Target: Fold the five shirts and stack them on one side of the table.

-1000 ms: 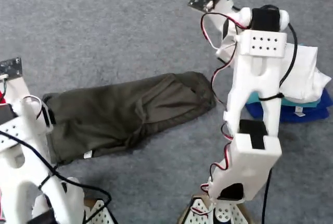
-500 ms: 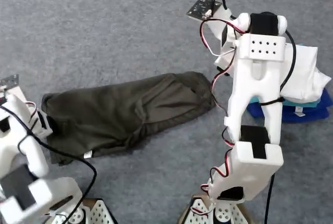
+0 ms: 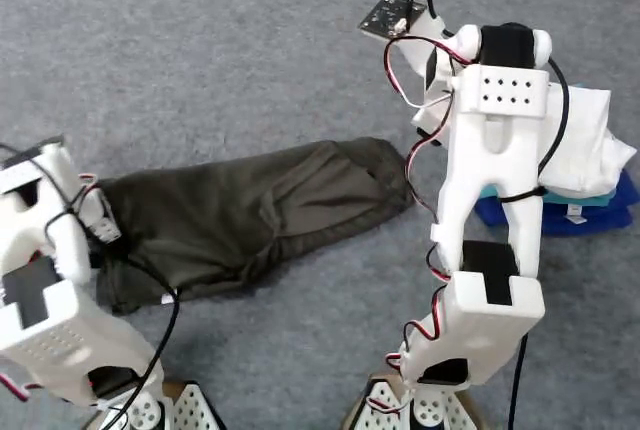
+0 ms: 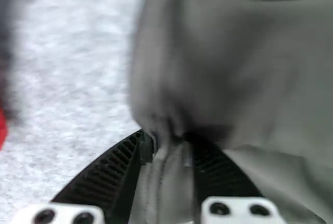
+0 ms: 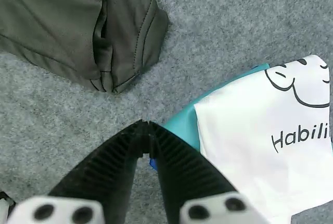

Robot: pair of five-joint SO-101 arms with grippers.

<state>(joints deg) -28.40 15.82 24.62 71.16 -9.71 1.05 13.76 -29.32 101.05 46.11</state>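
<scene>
Left gripper (image 4: 167,148): jaws almost closed, pinching a bunched fold of the olive-green shirt (image 3: 250,212) between ribbed black fingers (image 4: 117,169). The cloth fills the narrow gap and runs down between them. The grip sits at the end of the shirt nearest the left edge of the table (image 3: 200,70), where the fabric is gathered. Right gripper (image 5: 146,126): jaws closed tip to tip, with nothing between them, over bare grey table between the olive-green shirt's other end and the stack by the right edge. The tips do not touch the surface. Olive-green shirt: a long, loosely folded band, rumpled, with creases running along its length. The end toward the middle of the table is rounded, and its seamed edges are folded over one another. The long axis runs across the table from the left edge toward the middle, and the right-hand end lies somewhat closer to the far edge than the gripped end. A small white label (image 3: 166,298) shows on the margin facing the near edge, close to the gripped end. Stack at the right edge: a white shirt (image 3: 585,140) with dark print on top, a teal shirt (image 5: 182,124) beneath it, and a blue shirt (image 3: 610,212) at the bottom. In the right wrist view, the teal corner lies just beside the right gripper's tips.
</scene>
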